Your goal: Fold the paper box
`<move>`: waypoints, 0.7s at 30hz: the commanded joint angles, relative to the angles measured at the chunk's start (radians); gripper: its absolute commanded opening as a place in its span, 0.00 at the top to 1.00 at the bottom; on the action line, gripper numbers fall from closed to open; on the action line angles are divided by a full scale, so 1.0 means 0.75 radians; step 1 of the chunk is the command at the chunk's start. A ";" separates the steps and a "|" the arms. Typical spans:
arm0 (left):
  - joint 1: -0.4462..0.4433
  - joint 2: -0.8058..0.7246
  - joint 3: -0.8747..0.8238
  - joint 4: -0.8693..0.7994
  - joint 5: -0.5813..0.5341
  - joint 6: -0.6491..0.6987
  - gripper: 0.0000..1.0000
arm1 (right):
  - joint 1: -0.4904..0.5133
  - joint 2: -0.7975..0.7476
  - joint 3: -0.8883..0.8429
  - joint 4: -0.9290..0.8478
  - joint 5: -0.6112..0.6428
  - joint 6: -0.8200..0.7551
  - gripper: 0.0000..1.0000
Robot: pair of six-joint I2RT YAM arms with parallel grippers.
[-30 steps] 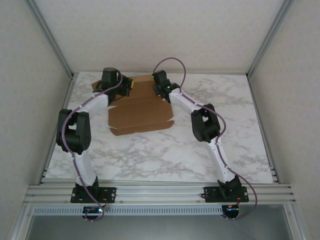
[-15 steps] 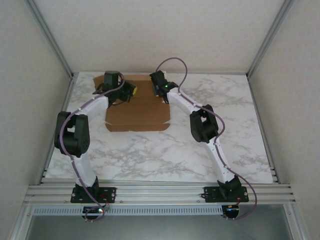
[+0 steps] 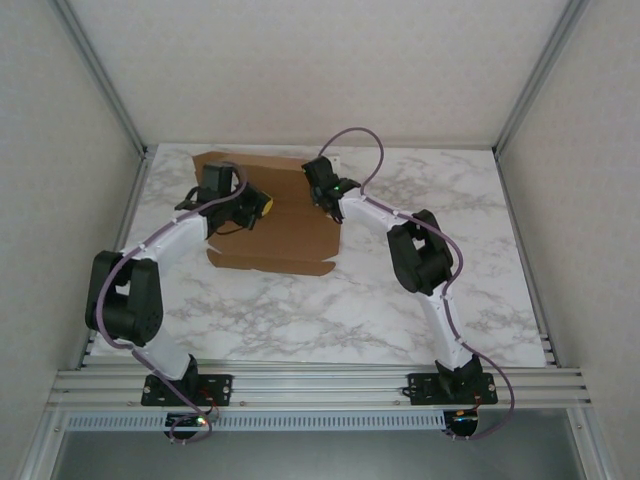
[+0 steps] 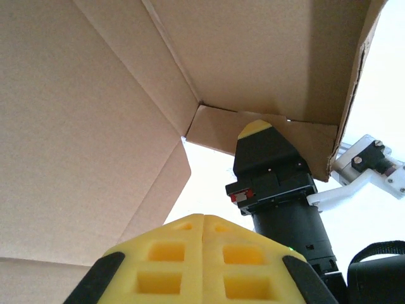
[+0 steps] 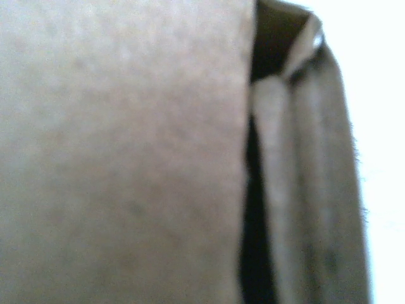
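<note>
1. The paper box (image 3: 285,235) is sat on the far left-centre part of the table (image 3: 400,300). It's partly folded, with a flat brown panel lying toward the near side and the far section tipped up.
2. From the left wrist, its panels (image 4: 95,126) are seen meeting at a creased corner, with a small flap at the far edge.
3. The left fingers (image 4: 183,253) are pressed together, yellow pad against yellow pad, and nothing is held between them. From above they're parked over the box's left part.
4. The right fingers (image 4: 256,129) are set at the flap on the box's right edge, closed down to a sliver.
5. The cardboard is probably pinched there, but the right wrist view is just blurry brown board (image 5: 120,158), so that can't be fully confirmed.
</note>
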 commanded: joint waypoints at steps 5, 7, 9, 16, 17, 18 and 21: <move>-0.028 -0.005 -0.063 0.092 -0.067 -0.035 1.00 | 0.012 -0.048 -0.108 -0.006 0.007 0.019 0.92; -0.036 -0.007 -0.079 0.111 -0.074 -0.047 1.00 | 0.012 -0.085 -0.171 0.062 -0.018 0.004 0.74; -0.042 -0.015 -0.094 0.129 -0.083 -0.057 1.00 | 0.006 -0.128 -0.229 0.127 -0.072 -0.019 0.57; -0.047 -0.061 -0.125 0.142 -0.131 -0.060 1.00 | -0.022 -0.325 -0.504 0.439 -0.440 -0.118 0.17; -0.047 -0.062 -0.126 0.142 -0.133 -0.060 1.00 | -0.027 -0.340 -0.519 0.457 -0.493 -0.137 0.15; -0.046 -0.062 -0.126 0.143 -0.133 -0.059 1.00 | -0.027 -0.362 -0.548 0.486 -0.543 -0.166 0.14; -0.043 -0.054 -0.120 0.145 -0.148 -0.050 1.00 | -0.042 -0.425 -0.642 0.563 -0.632 -0.212 0.10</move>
